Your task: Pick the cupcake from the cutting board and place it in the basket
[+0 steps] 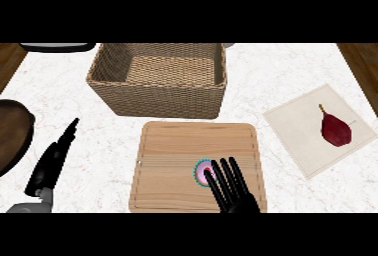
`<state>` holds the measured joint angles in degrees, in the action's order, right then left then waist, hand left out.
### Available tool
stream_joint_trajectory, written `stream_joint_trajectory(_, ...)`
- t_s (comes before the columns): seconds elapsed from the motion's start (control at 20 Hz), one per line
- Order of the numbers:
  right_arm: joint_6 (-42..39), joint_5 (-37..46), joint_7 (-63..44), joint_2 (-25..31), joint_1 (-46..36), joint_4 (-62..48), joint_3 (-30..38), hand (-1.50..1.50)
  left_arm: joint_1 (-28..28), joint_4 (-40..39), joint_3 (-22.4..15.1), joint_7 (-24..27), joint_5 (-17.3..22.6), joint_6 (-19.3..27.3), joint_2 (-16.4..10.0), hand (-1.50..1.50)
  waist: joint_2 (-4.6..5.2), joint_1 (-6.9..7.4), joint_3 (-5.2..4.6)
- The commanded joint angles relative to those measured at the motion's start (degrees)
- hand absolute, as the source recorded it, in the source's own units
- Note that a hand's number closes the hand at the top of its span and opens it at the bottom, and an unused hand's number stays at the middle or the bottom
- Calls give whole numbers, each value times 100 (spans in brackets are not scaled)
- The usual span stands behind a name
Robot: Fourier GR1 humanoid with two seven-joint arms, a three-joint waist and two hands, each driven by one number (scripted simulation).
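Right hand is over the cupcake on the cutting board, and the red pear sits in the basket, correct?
Not quite. The head view shows the red pear on the pale mat right of the cutting board, not in the basket. The right hand is indeed over the cupcake.

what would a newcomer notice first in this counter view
The big woven basket stands out at the top middle of the counter, with the wooden cutting board just below it. On the board, the right hand has straight fingers partly covering the small cupcake. At the right, a dark red fruit lies on a pale mat.
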<state>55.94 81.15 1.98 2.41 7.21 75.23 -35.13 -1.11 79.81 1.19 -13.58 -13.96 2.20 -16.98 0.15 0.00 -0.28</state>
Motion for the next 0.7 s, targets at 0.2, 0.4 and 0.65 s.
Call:
stream_joint_trajectory(0.2,-11,-462,-243,-231,-1041,-995,378,-150,-103,-185,81,209,-154,5,199,0,-11,12,29)
stream_joint_trajectory(0.4,-475,-282,-938,-236,-1172,-879,-428,150,-343,-247,183,-9,-145,-176,121,0,-12,7,28)
stream_joint_trajectory(0.65,-392,-995,69,-222,-1256,-1359,-420,150,-110,-1,231,-38,-175,-201,103,0,-9,22,29)
